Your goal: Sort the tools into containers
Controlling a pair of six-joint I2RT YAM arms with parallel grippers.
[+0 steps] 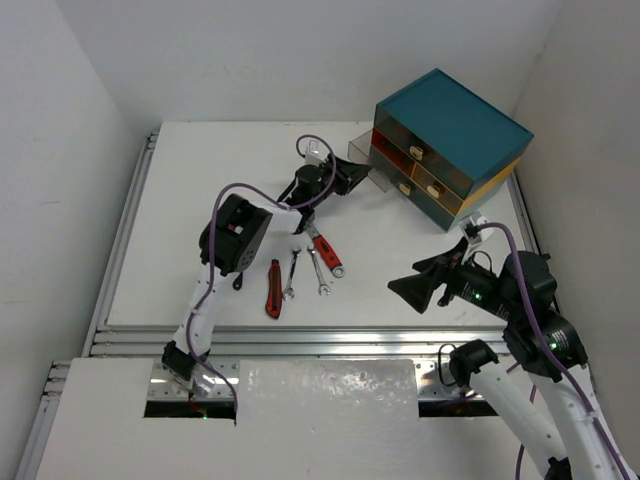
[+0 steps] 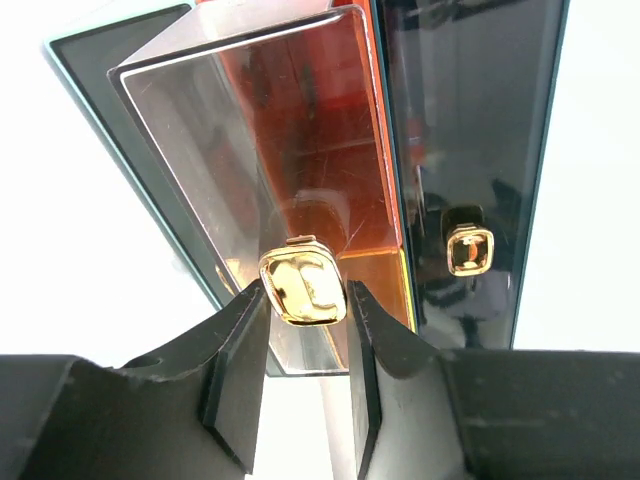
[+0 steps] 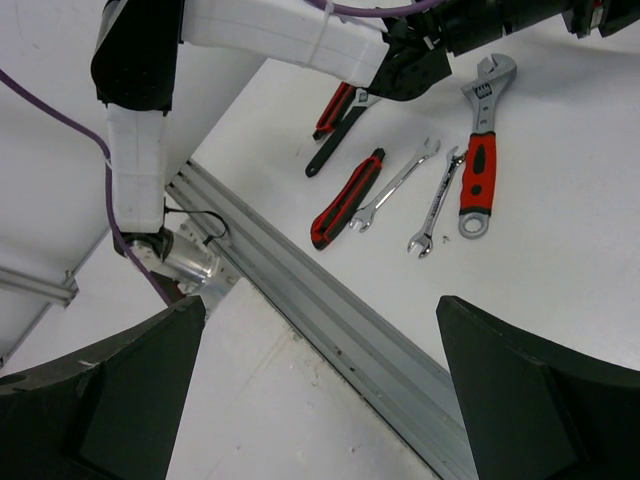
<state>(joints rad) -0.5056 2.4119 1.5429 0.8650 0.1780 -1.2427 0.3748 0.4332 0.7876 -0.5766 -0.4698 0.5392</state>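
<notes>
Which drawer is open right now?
The clear smoky drawer: it stands pulled out, with the left hand shut on its knob. The other drawers sit flush in the chest.

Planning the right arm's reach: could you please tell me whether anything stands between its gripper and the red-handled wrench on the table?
Nothing visible lies between the right gripper and the red-handled wrench; only bare table. The left arm, left gripper shut on a drawer knob, hangs close by the wrench's head.
</notes>
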